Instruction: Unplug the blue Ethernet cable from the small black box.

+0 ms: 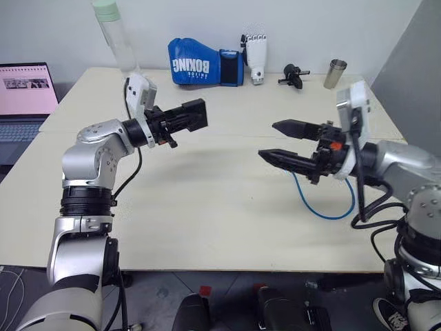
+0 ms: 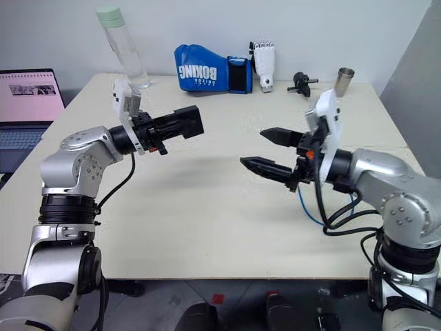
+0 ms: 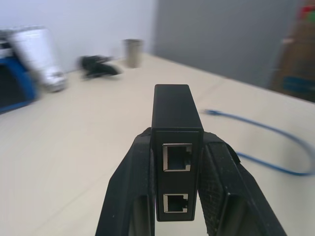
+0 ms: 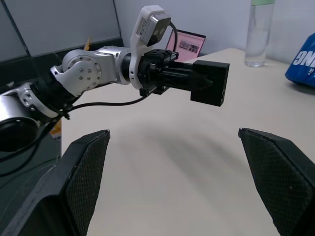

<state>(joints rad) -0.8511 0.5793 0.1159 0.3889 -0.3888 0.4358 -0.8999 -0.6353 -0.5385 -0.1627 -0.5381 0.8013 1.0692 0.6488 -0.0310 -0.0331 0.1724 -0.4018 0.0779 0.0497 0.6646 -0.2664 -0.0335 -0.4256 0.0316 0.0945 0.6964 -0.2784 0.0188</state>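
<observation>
Nearest the robot, toward its right side, the blue Ethernet cable [image 1: 324, 207] lies loose on the table [image 1: 207, 207] in a slack loop, both ends free as far as can be seen. Its plug end shows in the left wrist view, resting on the tabletop and joined to nothing. That suggests the unplugging itself is done.

Just above the cable, the right gripper [image 1: 284, 141] hangs over the table with its two black fingers spread wide and nothing between them. It points toward the left arm, which fits a hand that has let the cable go.

Across from it, the left gripper [image 2: 180, 123] is clamped on the small black box [image 2: 189, 121], holding it in the air, level, well clear of the table. The grip is on the box's flat sides, so the face with its two ports stays open. Both ports look empty.

Farther back, along the far edge, stand a blue boxing glove [image 1: 205, 66], a white model hand [image 1: 255, 55], a black knobbed gadget [image 1: 295, 74], a steel cup [image 1: 335, 73] and a clear bottle [image 1: 116, 34]. A laptop [image 1: 26, 96] sits off to the left.
</observation>
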